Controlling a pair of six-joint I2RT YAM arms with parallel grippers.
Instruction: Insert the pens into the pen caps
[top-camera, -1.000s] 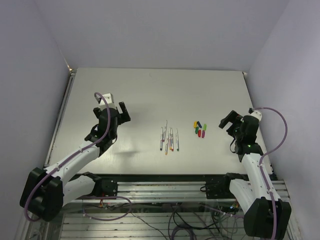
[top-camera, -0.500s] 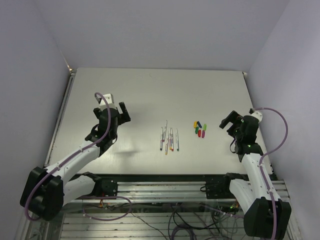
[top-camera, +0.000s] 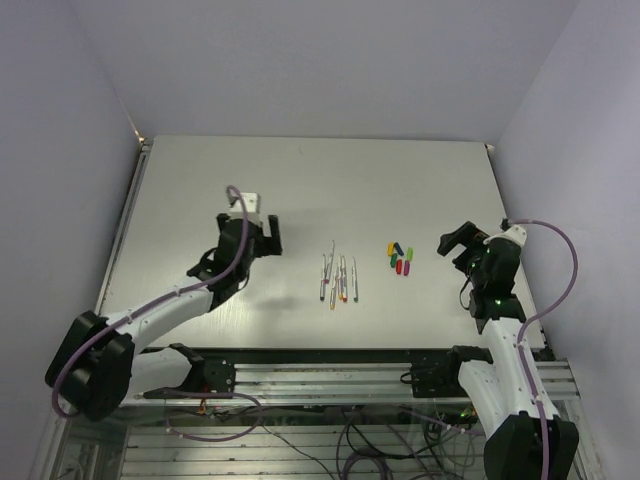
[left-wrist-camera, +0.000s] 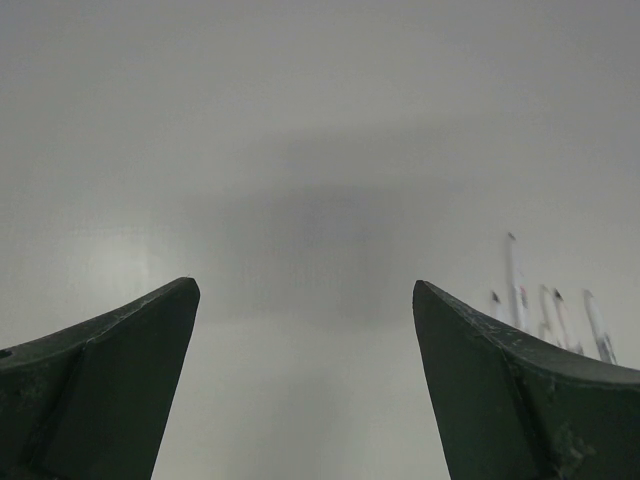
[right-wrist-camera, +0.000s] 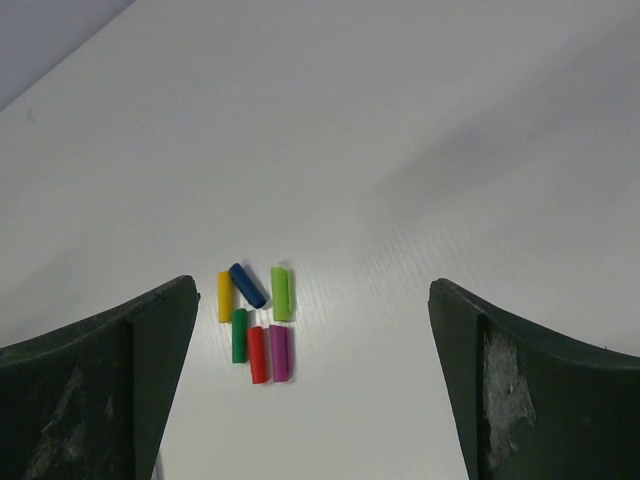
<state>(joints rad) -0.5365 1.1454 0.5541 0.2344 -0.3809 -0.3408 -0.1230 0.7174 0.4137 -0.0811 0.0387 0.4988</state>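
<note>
Several slim white pens (top-camera: 338, 277) with small coloured ends lie side by side at the table's middle; their tips also show in the left wrist view as pens (left-wrist-camera: 545, 312) at the right edge. To their right sits a tight cluster of short pen caps (top-camera: 400, 258); the right wrist view shows these pen caps (right-wrist-camera: 255, 318) in yellow, blue, two greens, red and magenta. My left gripper (top-camera: 271, 236) hovers left of the pens, open and empty (left-wrist-camera: 305, 290). Right of the caps, my right gripper (top-camera: 453, 241) is also open and empty (right-wrist-camera: 310, 285).
The white table (top-camera: 300, 180) is walled by pale panels at the back and both sides. A metal rail (top-camera: 330, 360) with the arm bases and loose wiring runs along the near edge.
My left arm has swung right, bringing its gripper closer to the pens. The right arm has barely shifted. Both grippers stay open.
</note>
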